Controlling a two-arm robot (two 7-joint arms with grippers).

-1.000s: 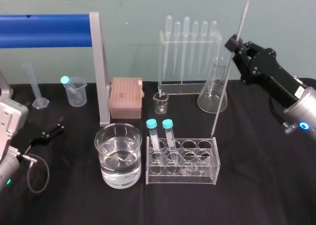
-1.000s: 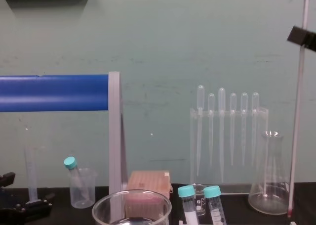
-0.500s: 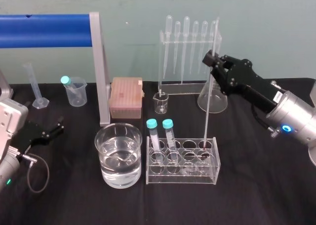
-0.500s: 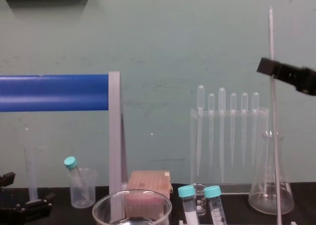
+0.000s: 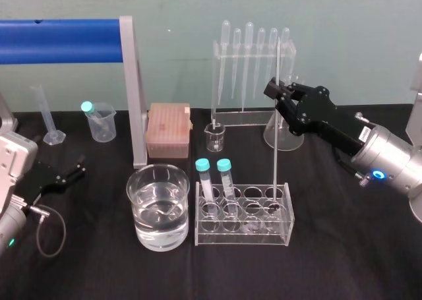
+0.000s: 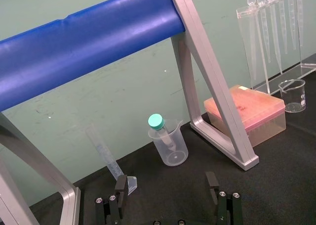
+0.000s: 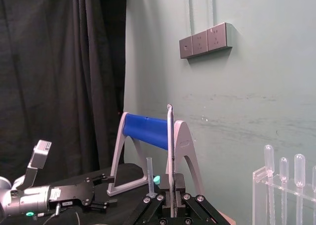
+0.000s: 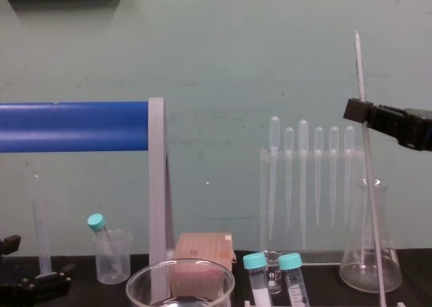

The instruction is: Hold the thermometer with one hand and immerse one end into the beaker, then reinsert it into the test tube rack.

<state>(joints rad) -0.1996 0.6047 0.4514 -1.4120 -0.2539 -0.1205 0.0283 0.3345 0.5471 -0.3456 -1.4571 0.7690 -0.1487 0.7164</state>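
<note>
The thermometer (image 5: pixel 275 148), a long thin whitish rod, stands nearly upright with its lower end down in a right-hand hole of the clear test tube rack (image 5: pixel 244 238). My right gripper (image 5: pixel 277 91) is shut on the rod well above the rack; the chest view shows the same grip (image 8: pixel 361 111) on the thermometer (image 8: pixel 371 206), and the right wrist view shows the rod (image 7: pixel 171 136) rising from between the fingers. The beaker (image 5: pixel 141 221), wide and part full of water, stands just left of the rack. My left gripper (image 5: pixel 66 175) rests open at the far left (image 6: pixel 167 188).
Two teal-capped tubes (image 5: pixel 214 181) stand in the rack's left holes. Behind it are a pipette stand (image 5: pixel 254 62), a conical flask (image 5: pixel 285 132), a tiny glass beaker (image 5: pixel 214 137) and a pink tip box (image 5: pixel 168 130). A blue-barred frame (image 5: pixel 132 95), plastic beaker (image 5: pixel 100 123) and measuring cylinder (image 5: pixel 47 115) stand at left.
My right gripper has moved left and down with the thermometer. The rod has gone from tilted to nearly upright, and its lower end has sunk into the rack. The left arm has not moved.
</note>
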